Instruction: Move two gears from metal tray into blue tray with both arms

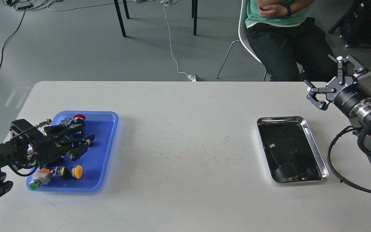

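Note:
The blue tray lies at the table's left. My left gripper hovers low over its middle, fingers spread open, nothing seen between them. The metal tray lies at the right; its dark inside shows only reflections and a faint small round mark. I cannot tell whether that mark is a gear. No gear can be made out in the blue tray, which my left gripper partly hides. My right gripper is open and empty, raised above the table's far right edge, beyond the metal tray.
Push-button switches lie in the blue tray: a red-capped one at the far end, a yellow one and a green one at the near end. A person sits on a chair behind the table's far right.

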Tool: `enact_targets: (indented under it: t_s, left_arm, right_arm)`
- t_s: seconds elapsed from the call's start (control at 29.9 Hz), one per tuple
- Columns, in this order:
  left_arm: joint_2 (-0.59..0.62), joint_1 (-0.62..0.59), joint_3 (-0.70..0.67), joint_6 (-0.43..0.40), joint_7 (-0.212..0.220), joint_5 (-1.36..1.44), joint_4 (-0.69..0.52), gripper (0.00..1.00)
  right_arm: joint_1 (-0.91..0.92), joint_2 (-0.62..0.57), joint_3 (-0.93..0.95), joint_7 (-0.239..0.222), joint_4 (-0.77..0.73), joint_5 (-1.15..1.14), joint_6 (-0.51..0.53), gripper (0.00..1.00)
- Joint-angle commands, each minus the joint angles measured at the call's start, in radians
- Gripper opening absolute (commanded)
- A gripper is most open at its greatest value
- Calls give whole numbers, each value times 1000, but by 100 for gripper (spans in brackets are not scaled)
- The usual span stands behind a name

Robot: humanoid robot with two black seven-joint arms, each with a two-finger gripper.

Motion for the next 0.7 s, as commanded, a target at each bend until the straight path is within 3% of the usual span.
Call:
enact_targets:
  t_s: [0.0, 0.2, 0.47, 0.67]
  left_arm:
    - [8, -94, -5, 1, 0, -126, -21, 79]
    - [2, -243, 4, -30, 0, -616, -11, 84]
    - [-107, -332, -21, -304, 13, -1335, -7, 88]
    - [-167, -358, -92, -447, 30, -1600, 19, 95]
  right_arm:
    - [4, -6, 3, 0, 27, 1, -2, 94]
    - [-10, -51, 14, 0, 140, 1, -35, 94]
    - [-36, -123, 20, 0, 205, 3, -47, 94]
    - [-34, -254, 29, -3, 283, 5, -68, 94]
